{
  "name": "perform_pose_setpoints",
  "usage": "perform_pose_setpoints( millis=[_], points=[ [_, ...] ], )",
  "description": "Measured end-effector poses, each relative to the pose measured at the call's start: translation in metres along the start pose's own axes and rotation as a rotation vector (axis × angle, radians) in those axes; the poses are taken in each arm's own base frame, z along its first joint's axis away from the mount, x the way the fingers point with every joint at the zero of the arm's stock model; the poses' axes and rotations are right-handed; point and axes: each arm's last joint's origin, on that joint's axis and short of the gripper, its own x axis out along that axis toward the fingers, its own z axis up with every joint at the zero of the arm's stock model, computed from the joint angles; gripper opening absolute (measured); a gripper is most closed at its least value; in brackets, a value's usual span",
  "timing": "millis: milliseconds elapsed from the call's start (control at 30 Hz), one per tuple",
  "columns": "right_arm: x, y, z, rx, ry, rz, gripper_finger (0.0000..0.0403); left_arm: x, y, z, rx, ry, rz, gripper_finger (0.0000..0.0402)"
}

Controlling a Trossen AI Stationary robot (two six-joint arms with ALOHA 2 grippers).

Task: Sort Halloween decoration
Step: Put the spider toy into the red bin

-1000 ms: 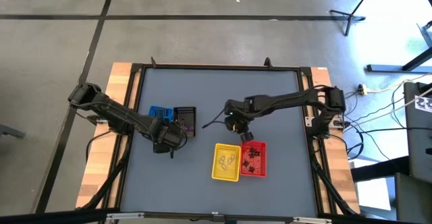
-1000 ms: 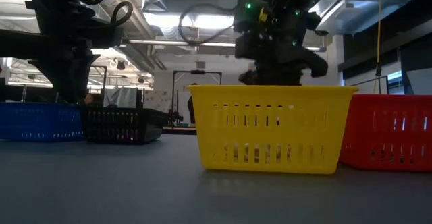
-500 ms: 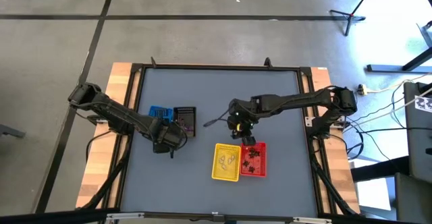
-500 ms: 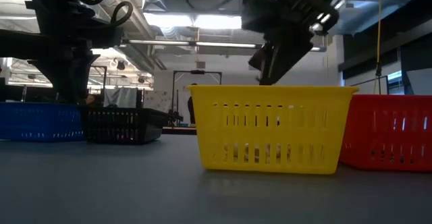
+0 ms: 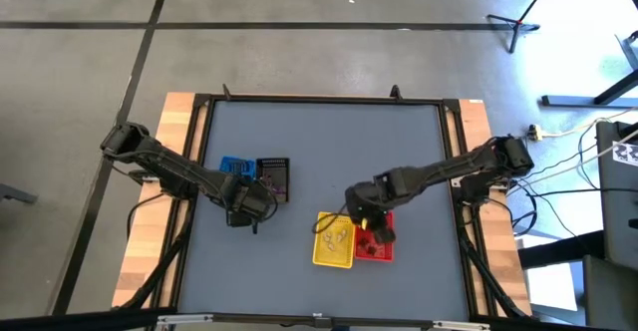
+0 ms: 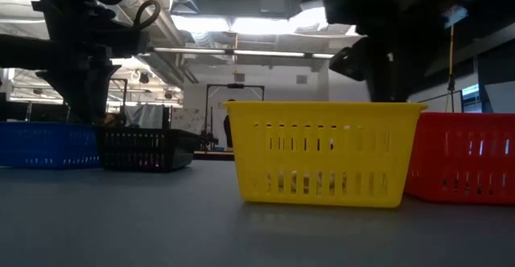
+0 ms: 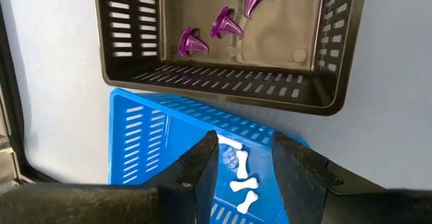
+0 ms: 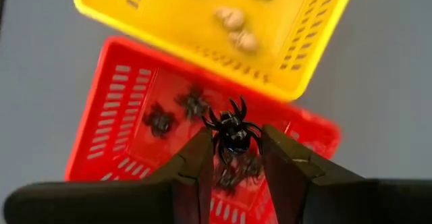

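Right wrist view shows the right gripper point(image 8: 233, 146) over the red basket point(image 8: 111, 126), its two dark fingers point(image 8: 192, 166) narrowed to a small gap with a black spider trinket point(image 8: 233, 133) pinched between their tips. The spider's legs splay out past the fingertips. Below the gripper, more black spiders point(image 8: 162, 119) lie on the red basket's floor. Just beyond the fingertips sits the yellow basket point(image 8: 162, 18), touching the red one along a side and holding tan trinkets point(image 8: 233, 18).

From the high view, the right gripper point(image 5: 367, 221) hangs above the seam where the yellow basket point(image 5: 334, 241) meets the red basket point(image 5: 377, 251).

The left gripper point(image 7: 243, 163) hovers over the blue basket point(image 7: 145, 140), its fingers point(image 7: 202, 166) parted a little and closed on nothing. Between them, down in the blue basket, lie small white bones point(image 7: 241, 183). Ahead of the fingertips stands the black basket point(image 7: 337, 55), right against the blue one, with purple trinkets point(image 7: 226, 25) on its floor. In the high view the left gripper point(image 5: 249, 203) sits beside these two baskets.
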Motion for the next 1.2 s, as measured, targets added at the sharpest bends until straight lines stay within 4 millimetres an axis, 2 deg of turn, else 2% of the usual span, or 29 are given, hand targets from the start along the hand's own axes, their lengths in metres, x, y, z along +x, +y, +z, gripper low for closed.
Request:
perform_pose_setpoints(
  millis=[367,1200],
  points=[
    [0.005,0.026,-0.004,0.019,0.056,-0.025,0.0106,0.0,0.0,0.0,-0.001,-0.002,-0.001,0.0128],
    [0.005,0.025,-0.003,0.02,0.054,-0.016,0.0106,0.0,-0.001,0.002,-0.002,-0.02,-0.009,0.0128]
  ],
)
